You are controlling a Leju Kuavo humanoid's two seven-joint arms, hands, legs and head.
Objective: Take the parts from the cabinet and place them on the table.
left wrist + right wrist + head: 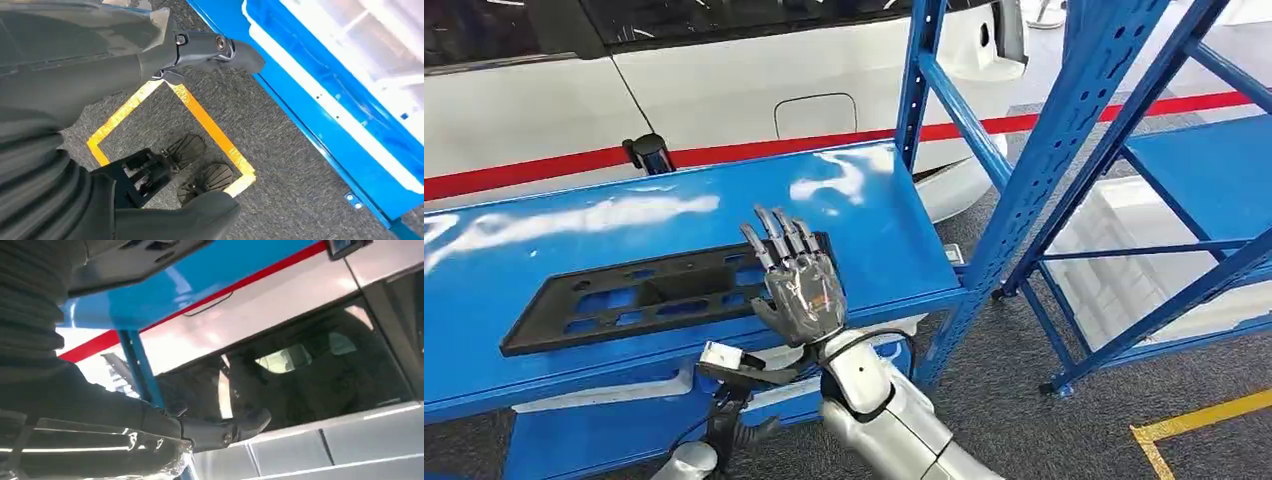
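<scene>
A long flat black plastic part (644, 295) with several cut-outs lies on the blue cabinet shelf (874, 230). My right hand (799, 290) is over the part's right end, back of the hand towards me, fingers stretched straight and apart, gripping nothing. In the right wrist view the same hand (100, 410) has its thumb stuck out, and the part's dark edge (135, 255) is close by. My left hand (75, 100) hangs low beside the cabinet over the floor, thumb and fingers apart and holding nothing.
A white car (724, 80) with a red stripe stands right behind the shelf. Blue rack uprights (1064, 150) rise at the shelf's right end, with a second rack (1214, 170) further right. Yellow floor tape (210, 125) marks the grey carpet below.
</scene>
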